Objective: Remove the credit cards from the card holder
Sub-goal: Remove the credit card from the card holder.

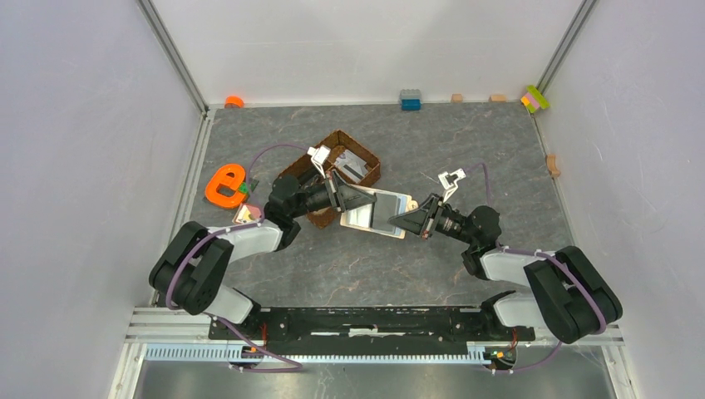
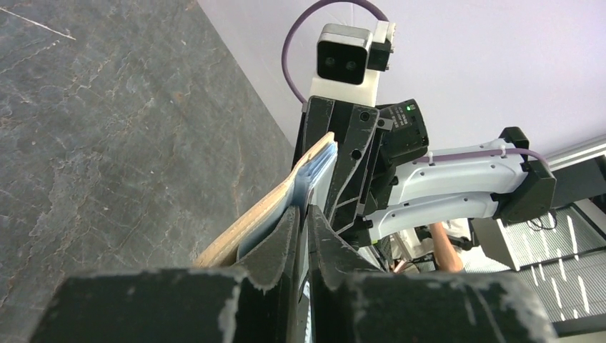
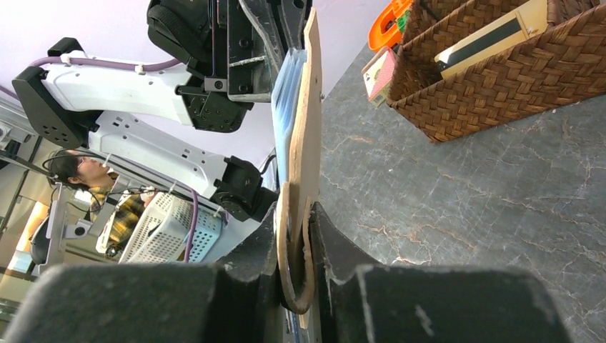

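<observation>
Your left gripper (image 1: 344, 199) is clamped shut on one end of the small beige-tan folding card holder (image 1: 378, 212), and your right gripper (image 1: 399, 219) is pinched on the opposite end. The holder hangs open between them over the middle of the bench (image 1: 465, 150), just beside the brown wicker basket (image 1: 339, 135). One pink-and-cream toy block (image 1: 245, 214) lies near the left edge.

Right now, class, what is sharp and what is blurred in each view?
Top external: evenly lit, sharp throughout. Left wrist: left end effector a dark foreground blur, card holder sharper. Right wrist: right end effector likewise blurred, wicker basket crisp.
</observation>
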Controlling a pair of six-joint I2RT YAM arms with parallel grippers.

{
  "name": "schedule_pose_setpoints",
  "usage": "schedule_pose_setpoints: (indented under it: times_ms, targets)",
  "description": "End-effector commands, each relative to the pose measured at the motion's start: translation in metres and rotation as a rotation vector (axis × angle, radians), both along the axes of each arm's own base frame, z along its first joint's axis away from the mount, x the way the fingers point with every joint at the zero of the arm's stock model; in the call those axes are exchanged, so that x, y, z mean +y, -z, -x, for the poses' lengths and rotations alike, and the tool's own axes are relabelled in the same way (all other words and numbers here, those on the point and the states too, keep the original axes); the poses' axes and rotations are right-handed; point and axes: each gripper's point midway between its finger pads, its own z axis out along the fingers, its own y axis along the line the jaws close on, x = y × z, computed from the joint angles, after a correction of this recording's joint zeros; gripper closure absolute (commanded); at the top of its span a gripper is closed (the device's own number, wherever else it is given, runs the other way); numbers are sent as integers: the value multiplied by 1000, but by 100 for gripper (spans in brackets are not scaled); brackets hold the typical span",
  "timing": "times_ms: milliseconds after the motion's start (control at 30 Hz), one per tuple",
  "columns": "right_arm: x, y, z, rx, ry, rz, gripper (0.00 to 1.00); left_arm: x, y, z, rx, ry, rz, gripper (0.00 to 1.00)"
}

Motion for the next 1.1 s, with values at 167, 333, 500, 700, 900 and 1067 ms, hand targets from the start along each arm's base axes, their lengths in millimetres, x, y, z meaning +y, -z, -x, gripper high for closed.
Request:
schedule_pose_setpoints:
  times_ms: [167,333,500,700,900,1067]
  targets:
    - [4,-12,-4,-48,-17,-14,90,-13,-31,26,-88,126,75,79]
    - [1,-18,-2,-59,-18,-37,90,-17,-24,25,-78,127,40,78]
    - [0,-20,-1,-58,-23,-51,88,-25,-20,28,-84,152,7,95]
    - [-6,-21,-3,-62,0,-55,79,-19,-9,19,-88,65,-76,98]
    - [-15,-26,-4,-69,30,-86,78,-8,-1,5,-47,-3,-95,98]
    - [-20,-27,-4,-60,46,-105,83,0,4,-4,-8,-31,-80,98]
